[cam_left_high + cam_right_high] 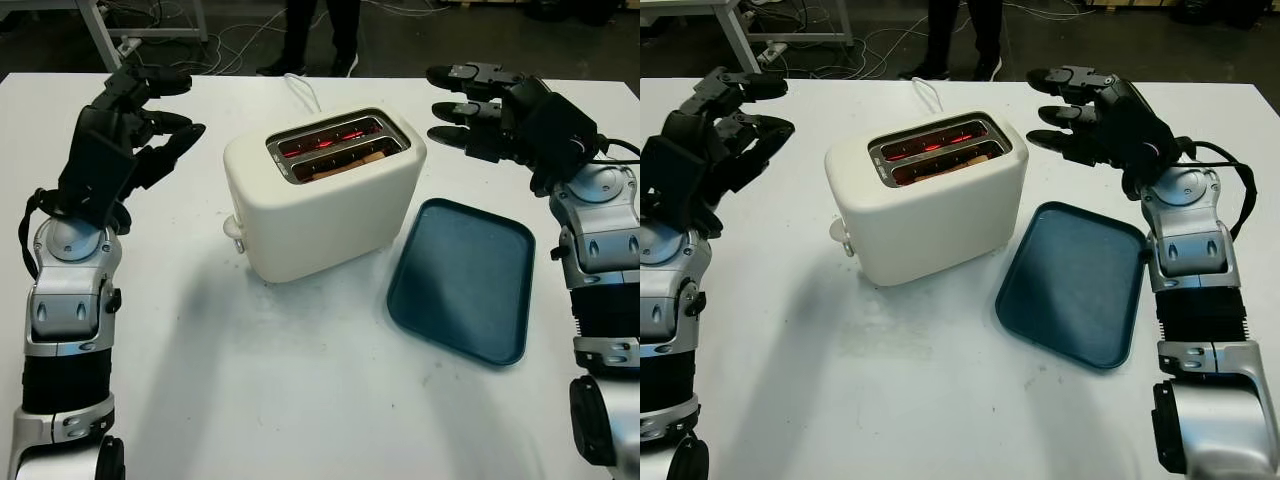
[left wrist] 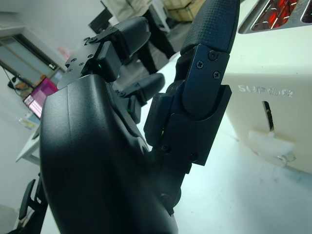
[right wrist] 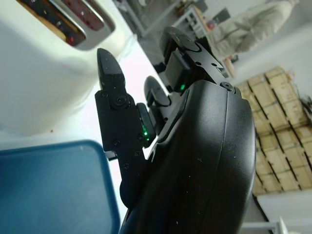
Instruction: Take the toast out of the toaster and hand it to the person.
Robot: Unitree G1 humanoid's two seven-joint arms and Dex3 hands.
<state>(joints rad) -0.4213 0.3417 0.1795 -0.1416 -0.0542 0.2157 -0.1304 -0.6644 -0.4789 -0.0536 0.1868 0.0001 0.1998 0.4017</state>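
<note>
Right hand (image 1: 470,105) open, toast (image 1: 345,163) lengthwise in toaster (image 1: 320,195)

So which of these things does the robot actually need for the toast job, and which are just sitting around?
Needed for the job:
toaster
toast in its slot
left hand, open, left of the toaster
right hand, open, right of it
person beyond the table

Just lying about:
blue tray

Person (image 1: 318,35) beyond the table cut off above the legs; toast (image 1: 345,163) mostly sunk in toaster (image 1: 320,195) slot.
</note>
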